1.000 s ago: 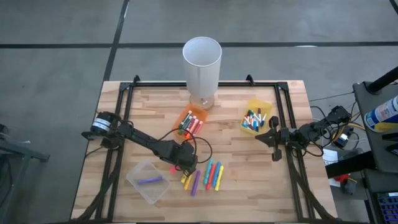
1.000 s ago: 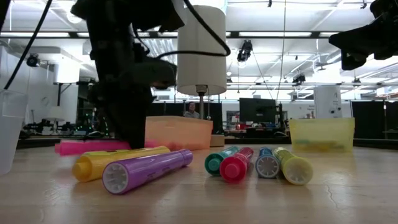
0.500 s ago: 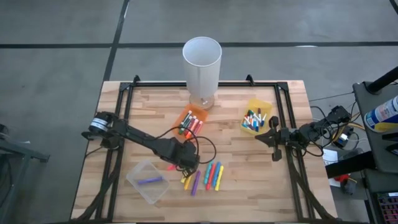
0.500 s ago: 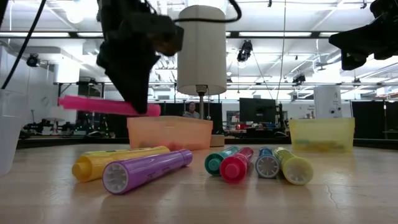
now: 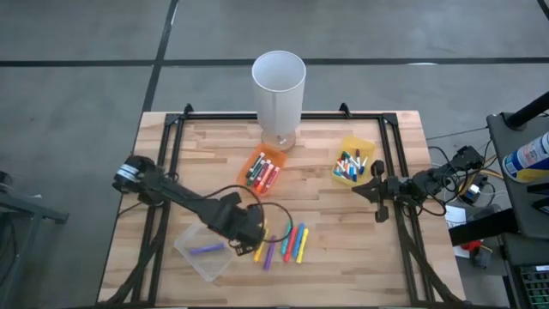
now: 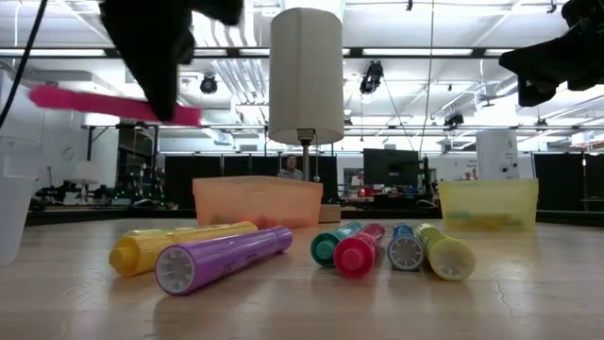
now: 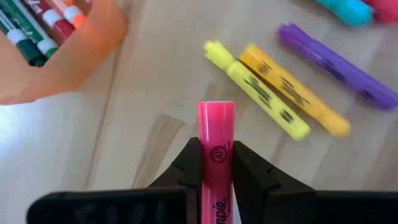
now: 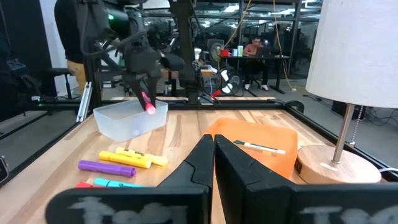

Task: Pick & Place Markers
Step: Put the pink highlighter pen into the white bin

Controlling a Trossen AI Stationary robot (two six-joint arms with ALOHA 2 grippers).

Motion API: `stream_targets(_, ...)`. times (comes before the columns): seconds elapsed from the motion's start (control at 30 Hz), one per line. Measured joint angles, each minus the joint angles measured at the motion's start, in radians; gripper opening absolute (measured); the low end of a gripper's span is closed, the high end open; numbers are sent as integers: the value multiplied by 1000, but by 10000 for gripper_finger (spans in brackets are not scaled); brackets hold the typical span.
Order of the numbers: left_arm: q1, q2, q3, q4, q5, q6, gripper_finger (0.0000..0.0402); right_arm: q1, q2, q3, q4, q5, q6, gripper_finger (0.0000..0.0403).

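Lighting: bright, even; ceiling strip lights [image 6: 453, 52] glare in low view. Shadows soft. Near markers [image 6: 222, 258] slightly blurred.

The pink marker [image 7: 216, 155] runs off the left wrist picture's bottom edge, its back end out of sight. From above it hides under the left gripper [image 5: 246, 230]. In the low view that gripper [image 6: 156, 57] is cut off at the top. Markers in the yellow bin [image 5: 354, 161] are too small to count.
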Motion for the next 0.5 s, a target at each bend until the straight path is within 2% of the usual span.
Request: stream_targets(0.5, -167, -44, -4, -163, -2, -53, 51, 0, 0, 0, 0, 0, 0, 9)
